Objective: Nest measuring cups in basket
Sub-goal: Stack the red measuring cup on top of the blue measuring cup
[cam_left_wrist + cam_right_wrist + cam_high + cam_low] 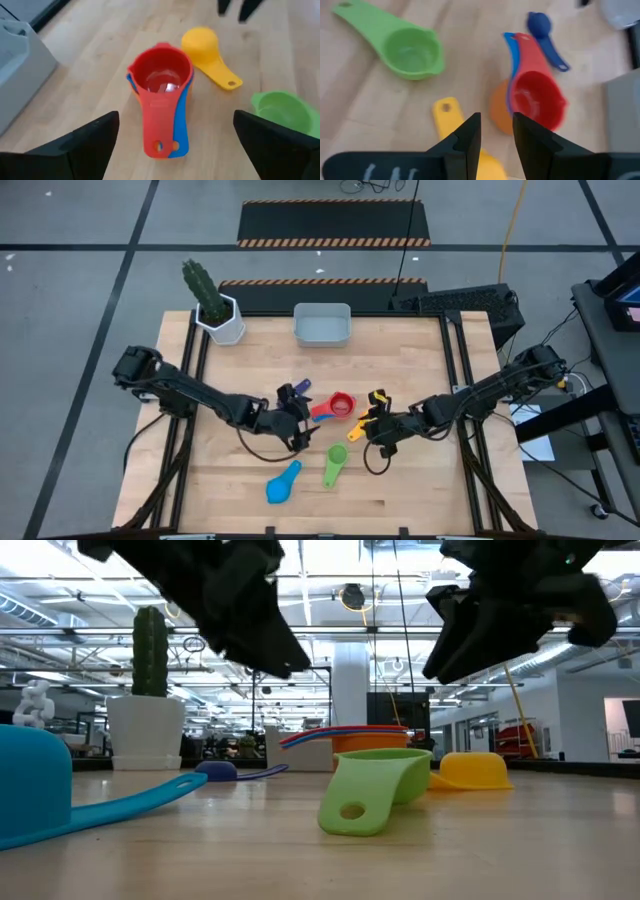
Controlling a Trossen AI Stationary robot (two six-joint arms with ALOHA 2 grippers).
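Observation:
A red measuring cup [160,80] sits nested in a blue and an orange cup [338,406] at the table's middle. My left gripper [175,120] hovers wide open just left of this stack, one finger off each side of the handles, touching nothing. My right gripper [496,120] hangs above the upturned yellow cup [210,55] right of the stack, its fingers a narrow gap apart with nothing between them. A green cup [335,463], a light blue cup [282,483] and a small dark blue scoop [540,25] lie loose on the wood. The basket [321,323] stands at the far edge.
A white pot with a cactus [225,318] stands at the far left corner. The green cup [375,785] and the light blue cup [40,790] lie toward the near edge. Bare wood shows around the basket and along the table's left and right sides.

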